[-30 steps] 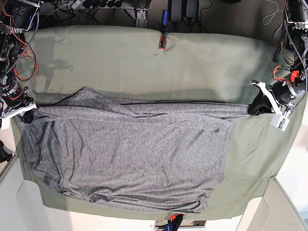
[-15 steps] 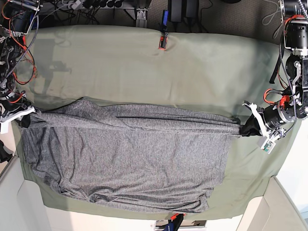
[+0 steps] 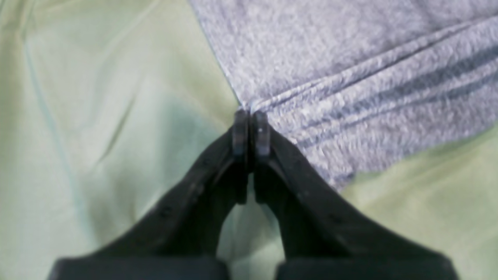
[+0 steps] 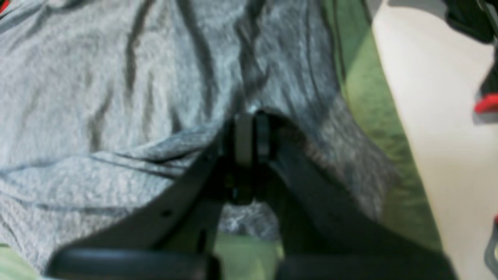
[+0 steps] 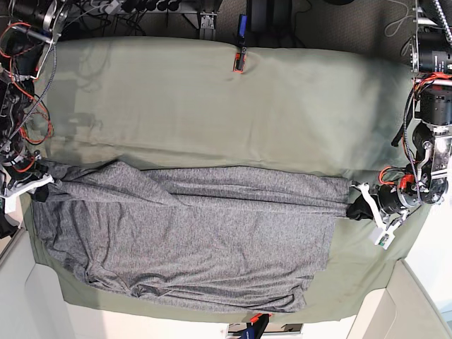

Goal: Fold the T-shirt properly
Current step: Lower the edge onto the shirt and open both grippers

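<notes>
The heather-grey T-shirt (image 5: 191,233) lies spread across the olive-green table cloth (image 5: 212,106), its far edge pulled toward the front into a folded band. My left gripper (image 5: 357,205) is shut on the shirt's right corner (image 3: 249,107) and holds it low over the cloth. My right gripper (image 5: 39,185) is shut on the shirt's left corner (image 4: 249,112) at the table's left edge. The grey knit (image 4: 116,97) fills the right wrist view, wrinkled and taut. The left wrist view shows the shirt's pleated edge (image 3: 369,101) running away from the shut jaws.
A red and black clip (image 5: 239,60) holds the cloth at the back edge, another one (image 5: 256,323) at the front edge. Cables and arm bases stand at the back left (image 5: 21,63) and back right (image 5: 431,78). White surface (image 4: 428,116) borders the cloth at the left.
Both grippers have moved toward the front edge with the shirt's far edge in them. The left one moved inward and forward. The folded band now lies lower over the shirt.
</notes>
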Motion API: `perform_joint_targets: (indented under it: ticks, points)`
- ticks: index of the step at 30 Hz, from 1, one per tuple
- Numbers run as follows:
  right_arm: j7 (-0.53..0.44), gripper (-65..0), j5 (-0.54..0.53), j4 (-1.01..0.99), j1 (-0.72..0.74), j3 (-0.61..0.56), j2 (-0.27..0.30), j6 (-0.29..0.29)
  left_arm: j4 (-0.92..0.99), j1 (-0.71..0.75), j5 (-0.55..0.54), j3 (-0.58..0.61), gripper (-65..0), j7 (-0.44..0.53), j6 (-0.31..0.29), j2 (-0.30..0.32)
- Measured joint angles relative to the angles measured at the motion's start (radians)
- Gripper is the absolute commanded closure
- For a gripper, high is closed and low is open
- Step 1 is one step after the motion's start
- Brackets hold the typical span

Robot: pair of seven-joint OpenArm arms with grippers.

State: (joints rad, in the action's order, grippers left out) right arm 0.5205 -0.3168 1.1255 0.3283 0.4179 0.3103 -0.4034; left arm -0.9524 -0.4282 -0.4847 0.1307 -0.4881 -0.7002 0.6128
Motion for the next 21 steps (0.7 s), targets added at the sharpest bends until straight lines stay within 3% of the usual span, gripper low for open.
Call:
perform_joint_targets:
  ticks: [9,19,21]
  points:
    - [-0.024,0.0,0.031,-0.085,0.066,-0.006,0.0,0.003,0.109,-0.058,0.056,0.001,0.0,0.068,0.0,-0.028]
    - [-0.03,0.0,0.037,-0.104,0.07,-0.044,0.002,0.003,0.109,-0.063,0.063,0.001,0.0,0.061,0.0,-0.028]
    - [-0.03,-3.5,0.022,-0.105,0.07,-0.046,0.003,0.003,0.109,-0.062,0.064,0.001,-6.1,0.054,0.0,-0.028]
